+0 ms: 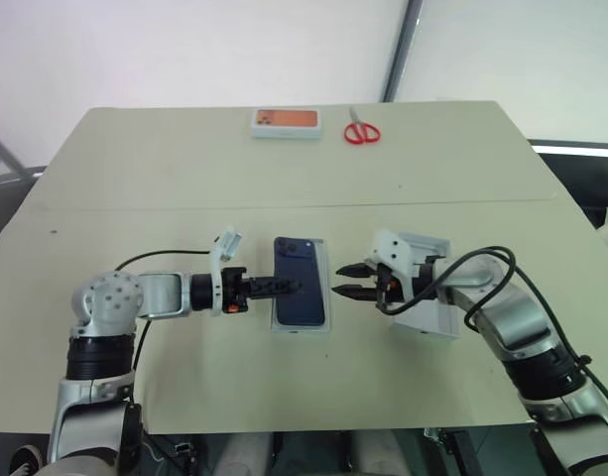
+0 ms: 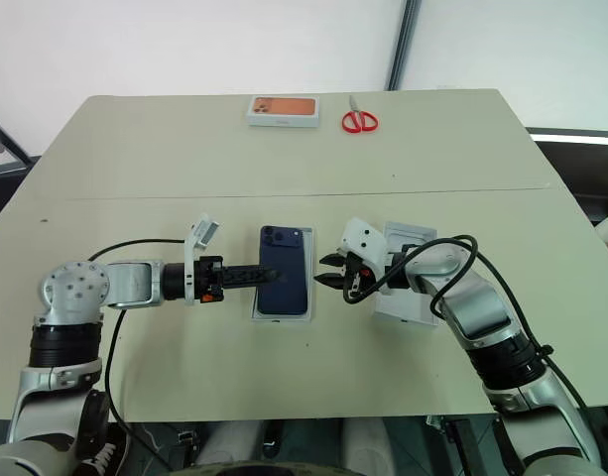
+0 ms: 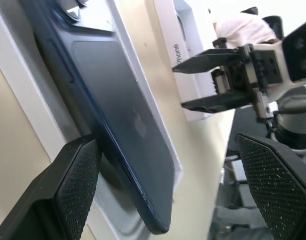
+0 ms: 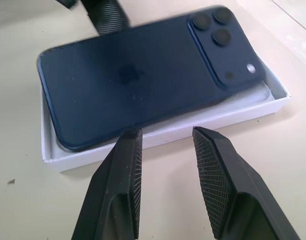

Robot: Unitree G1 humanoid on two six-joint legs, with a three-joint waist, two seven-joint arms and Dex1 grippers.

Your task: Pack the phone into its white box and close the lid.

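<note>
I see the phone (image 1: pixel 300 281) lying back-up in the white box (image 4: pixel 157 136) near the middle of the table (image 1: pixel 165 188), toward its near edge. My left gripper (image 1: pixel 292 288) is spread wide, its fingers reaching over the phone's left side. My right gripper (image 1: pixel 344 280) sits just beside the box's right wall, partly open and holding nothing. The lid (image 1: pixel 434 319) lies under that arm. An orange-pictured box (image 1: pixel 286 122) and red scissors (image 1: pixel 361 131) rest by the far edge

Left gripper (image 1: pixel 296 288) spread wide, right gripper (image 1: pixel 341 280) parted, tips facing, nothing held.
</note>
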